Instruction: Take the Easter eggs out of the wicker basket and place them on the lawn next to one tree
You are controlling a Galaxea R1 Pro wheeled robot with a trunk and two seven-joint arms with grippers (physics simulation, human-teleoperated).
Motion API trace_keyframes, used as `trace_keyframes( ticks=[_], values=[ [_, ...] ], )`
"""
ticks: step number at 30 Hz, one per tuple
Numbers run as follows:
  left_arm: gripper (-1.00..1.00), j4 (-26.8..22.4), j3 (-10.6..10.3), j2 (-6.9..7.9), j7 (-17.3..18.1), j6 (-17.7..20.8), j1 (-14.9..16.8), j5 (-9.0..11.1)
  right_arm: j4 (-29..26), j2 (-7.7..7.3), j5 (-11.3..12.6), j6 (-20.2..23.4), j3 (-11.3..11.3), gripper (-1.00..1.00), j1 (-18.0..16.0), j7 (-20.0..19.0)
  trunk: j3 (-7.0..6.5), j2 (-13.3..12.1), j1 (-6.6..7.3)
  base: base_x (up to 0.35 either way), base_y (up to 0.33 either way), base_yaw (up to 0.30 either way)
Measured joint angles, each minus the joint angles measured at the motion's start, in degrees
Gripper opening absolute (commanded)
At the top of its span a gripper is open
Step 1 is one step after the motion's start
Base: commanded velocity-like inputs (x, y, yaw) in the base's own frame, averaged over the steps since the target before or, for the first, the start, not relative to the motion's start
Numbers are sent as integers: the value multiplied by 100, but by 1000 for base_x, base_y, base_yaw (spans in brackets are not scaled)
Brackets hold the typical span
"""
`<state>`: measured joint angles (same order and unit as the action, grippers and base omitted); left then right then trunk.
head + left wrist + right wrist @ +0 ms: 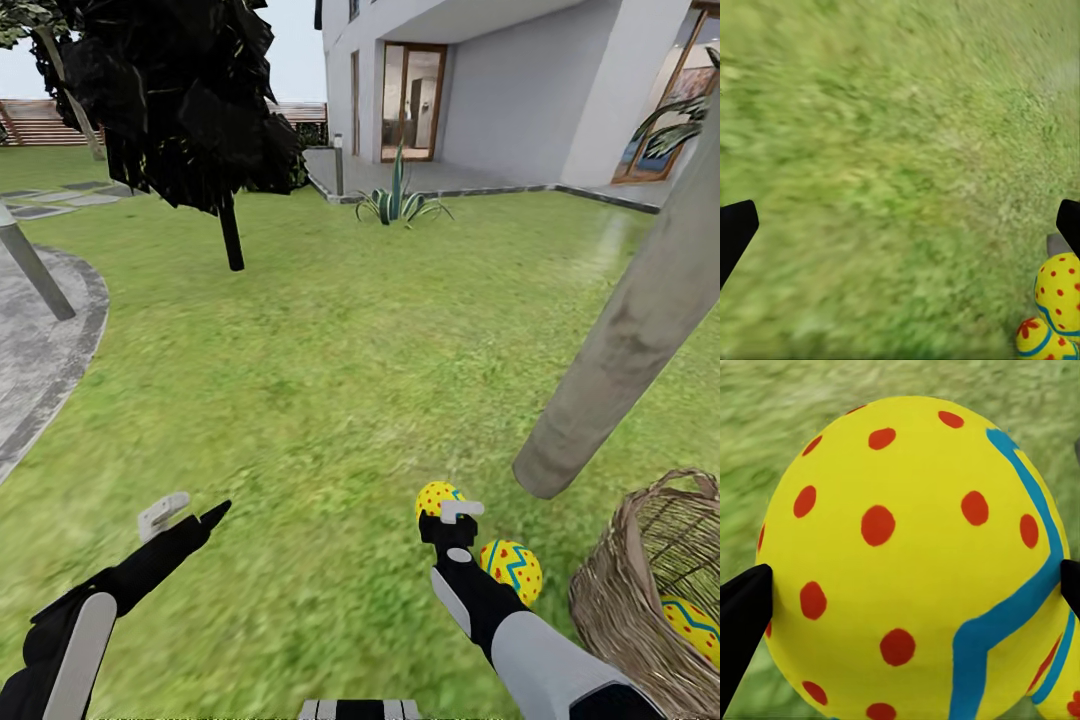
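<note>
- right gripper (447,512) is pinching one easter egg (915,562) over the lawn (330,400)
- second egg (511,569) lies on the grass just beside that arm
- left gripper (190,515) is spread wide, holding nothing
- wicker basket (625,590) near the pale tree trunk (630,340) has the third egg (692,626) inside

Flat, even daylight with scarcely any shadows; the lawn (330,380) smears into blur (worst in both wrist views).
</note>
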<state>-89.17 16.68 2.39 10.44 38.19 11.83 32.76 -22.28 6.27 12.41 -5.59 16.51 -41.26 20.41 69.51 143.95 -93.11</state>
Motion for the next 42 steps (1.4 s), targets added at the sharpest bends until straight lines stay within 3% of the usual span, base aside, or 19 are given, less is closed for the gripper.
trace_keyframes(
  ticks=[12, 18, 33, 42],
  values=[
    [100, -2, 12, 9, 0, 2, 0, 0, 17, 3, 0, -7, 0, -100, 0, -3, 266, 16, -31, 0, 0, 0],
    [100, -27, 163, 1, 0, 4, 0, 0, 23, 0, -20, -8, 0, -100, 0, -8, 399, 24, -46, 0, 0, 0],
    [100, -28, 176, 0, -1, 46, 0, 10, 25, 0, -31, -15, 0, -100, 0, -9, 732, 44, -85, 0, 0, 0],
    [100, -2, 176, 0, -1, 46, 0, 19, -21, 0, -44, -30, 31, -100, 0, -54, 732, 45, -85, 0, 0, 0]
  ],
)
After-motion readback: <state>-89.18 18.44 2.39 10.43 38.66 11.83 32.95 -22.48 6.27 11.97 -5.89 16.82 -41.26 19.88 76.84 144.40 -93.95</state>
